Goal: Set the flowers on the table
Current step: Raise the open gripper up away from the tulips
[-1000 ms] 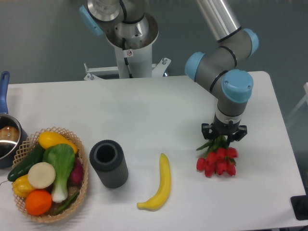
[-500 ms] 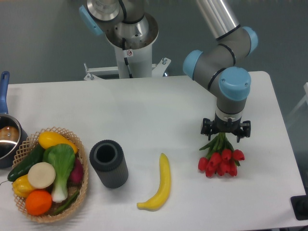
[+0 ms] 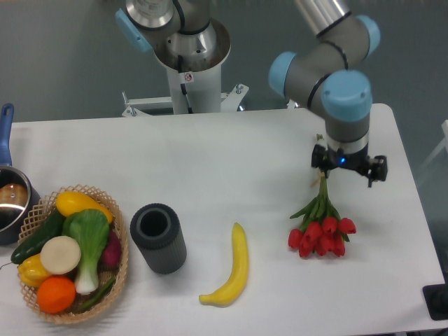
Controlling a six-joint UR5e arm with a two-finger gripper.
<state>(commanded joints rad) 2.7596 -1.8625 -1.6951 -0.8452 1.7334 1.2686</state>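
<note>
White table (image 3: 210, 175) under flowers (image 3: 320, 227)

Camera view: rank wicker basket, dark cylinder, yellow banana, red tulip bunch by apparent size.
1. Round wicker basket of produce.
2-4. Ribbed dark grey cylinder, curved yellow banana, red tulip bunch look too close to rank.

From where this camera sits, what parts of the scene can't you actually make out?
- Flowers: the top of the stems runs under the gripper.
- Pot: cut off by the left edge, partly behind the basket.
- Dark object: cut off at the lower right corner.
</note>
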